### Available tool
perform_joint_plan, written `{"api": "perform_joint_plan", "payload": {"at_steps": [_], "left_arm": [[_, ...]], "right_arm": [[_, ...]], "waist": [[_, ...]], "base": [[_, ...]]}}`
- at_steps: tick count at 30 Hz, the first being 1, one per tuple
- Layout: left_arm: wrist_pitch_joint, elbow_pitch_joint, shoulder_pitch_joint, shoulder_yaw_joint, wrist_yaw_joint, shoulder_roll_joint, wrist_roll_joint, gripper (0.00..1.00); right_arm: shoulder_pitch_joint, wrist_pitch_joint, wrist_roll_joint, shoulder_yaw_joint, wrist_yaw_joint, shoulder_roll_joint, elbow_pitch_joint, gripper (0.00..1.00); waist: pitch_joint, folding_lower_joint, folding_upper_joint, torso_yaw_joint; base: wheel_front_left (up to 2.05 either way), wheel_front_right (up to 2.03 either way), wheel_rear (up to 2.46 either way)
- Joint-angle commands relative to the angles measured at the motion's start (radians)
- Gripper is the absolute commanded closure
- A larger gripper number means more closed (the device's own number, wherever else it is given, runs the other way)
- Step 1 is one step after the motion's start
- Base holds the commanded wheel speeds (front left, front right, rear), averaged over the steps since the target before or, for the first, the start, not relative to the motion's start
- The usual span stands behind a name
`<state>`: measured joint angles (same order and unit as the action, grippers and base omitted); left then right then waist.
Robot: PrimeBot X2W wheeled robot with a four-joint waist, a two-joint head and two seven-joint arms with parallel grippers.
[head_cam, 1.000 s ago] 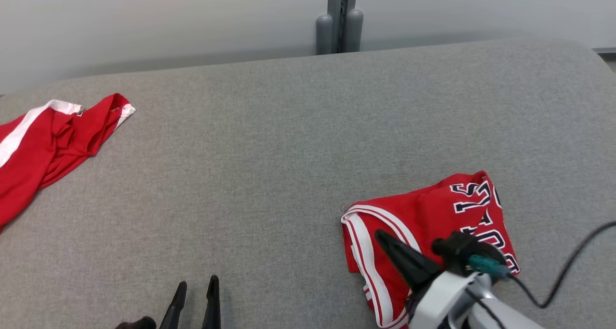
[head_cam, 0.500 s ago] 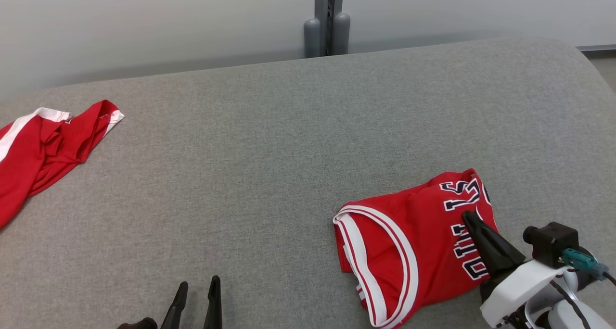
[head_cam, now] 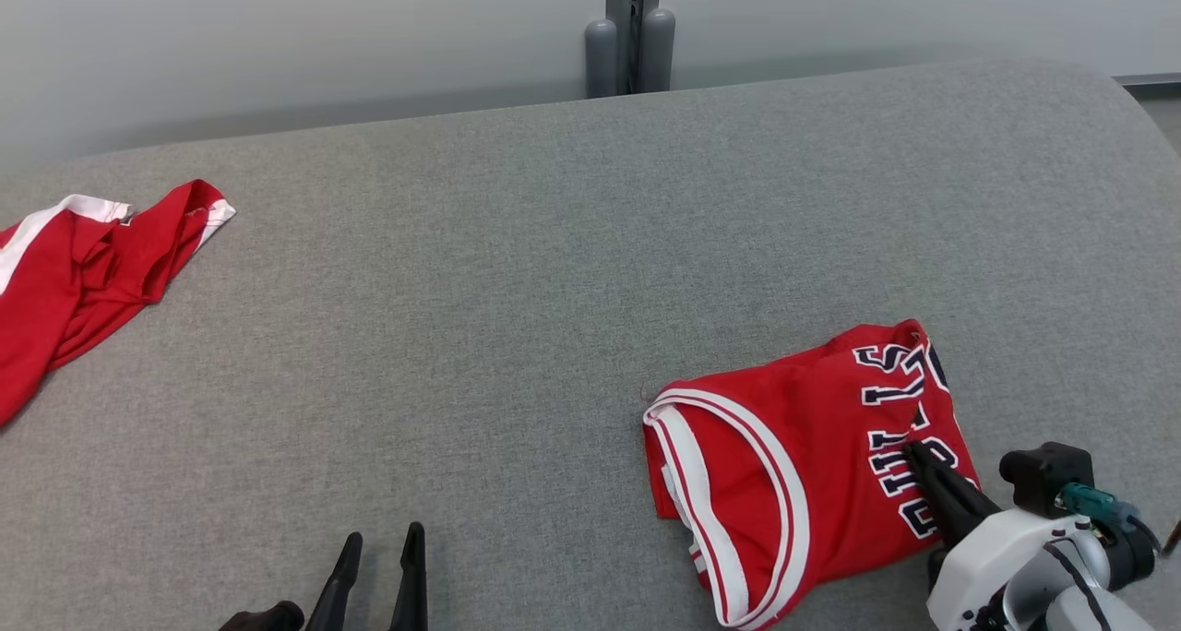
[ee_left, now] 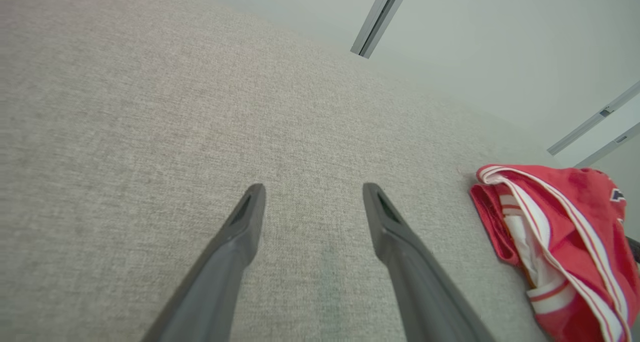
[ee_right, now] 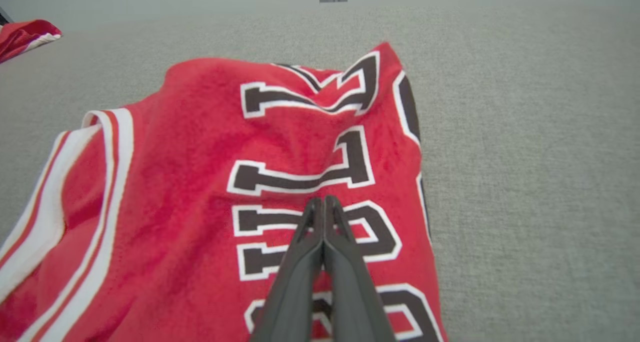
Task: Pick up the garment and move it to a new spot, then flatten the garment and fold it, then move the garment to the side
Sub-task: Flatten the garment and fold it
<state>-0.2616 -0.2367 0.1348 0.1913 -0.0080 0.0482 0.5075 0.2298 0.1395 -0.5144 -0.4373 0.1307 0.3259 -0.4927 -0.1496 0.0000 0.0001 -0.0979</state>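
Red jersey [head_cam: 812, 470] beneath closed right claw [ee_right: 324, 199], perhaps touching

from the head we are looking forward and down across the grey tabletop [head_cam: 517, 271] toward the back wall [head_cam: 277, 50]. the left wrist camera is looking low and slantwise over the fabric. the right wrist camera is sitting close above the folded jersey [ee_right: 200, 182], which all three views are sharing.

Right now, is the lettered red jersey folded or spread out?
Folded: the jersey lies as a compact packet, with layers stacked at its striped edge.
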Motion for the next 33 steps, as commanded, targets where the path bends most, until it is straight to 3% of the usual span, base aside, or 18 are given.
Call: {"api": "perform_joint_plan", "payload": {"at_steps": [1,18,26,27,28,30,33], "left_arm": [[-0.005,-0.001,-0.014,-0.003,-0.003,0.004,-0.004,0.00],[-0.005,-0.007,0.003,-0.010,-0.006,0.004,-0.002,0.00],[-0.005,0.004,0.025,-0.028,-0.007,0.004,-0.001,0.00],[-0.005,0.011,0.032,-0.033,-0.006,0.004,0.000,0.00],[-0.005,0.018,0.040,-0.039,-0.006,0.004,-0.005,0.00],[-0.005,0.037,0.051,-0.056,-0.005,0.004,-0.008,0.00],[-0.005,0.078,0.074,-0.092,-0.003,0.004,-0.020,0.00]], "right_arm": [[0.006,-0.005,-0.010,0.001,0.000,0.004,-0.012,1.00],[-0.010,0.057,-0.083,0.022,0.000,0.012,-0.151,1.00],[-0.030,0.094,-0.079,0.060,0.000,0.034,-0.132,1.00],[-0.040,0.101,-0.076,0.077,0.000,0.038,-0.111,0.74],[-0.053,0.108,-0.067,0.100,0.000,0.043,-0.089,0.58],[-0.086,0.117,-0.044,0.153,0.000,0.051,-0.038,0.00],[-0.144,0.123,0.017,0.251,0.000,0.036,0.043,0.00]], "waist": [[0.001,0.0000,-0.0001,0.002],[0.009,0.0000,-0.0001,-0.014],[0.060,0.0000,-0.0001,-0.015],[0.070,0.0000,-0.0001,-0.015],[0.081,0.0000,-0.0001,-0.014],[0.101,0.0000,-0.0001,-0.016],[0.137,0.0000,-0.0001,-0.023]], "base": [[0.00,0.00,0.00],[0.00,0.00,0.00],[0.00,0.00,0.00],[0.00,0.00,0.00],[0.00,0.00,0.00],[0.00,0.00,0.00],[0.00,0.00,0.00]]}}
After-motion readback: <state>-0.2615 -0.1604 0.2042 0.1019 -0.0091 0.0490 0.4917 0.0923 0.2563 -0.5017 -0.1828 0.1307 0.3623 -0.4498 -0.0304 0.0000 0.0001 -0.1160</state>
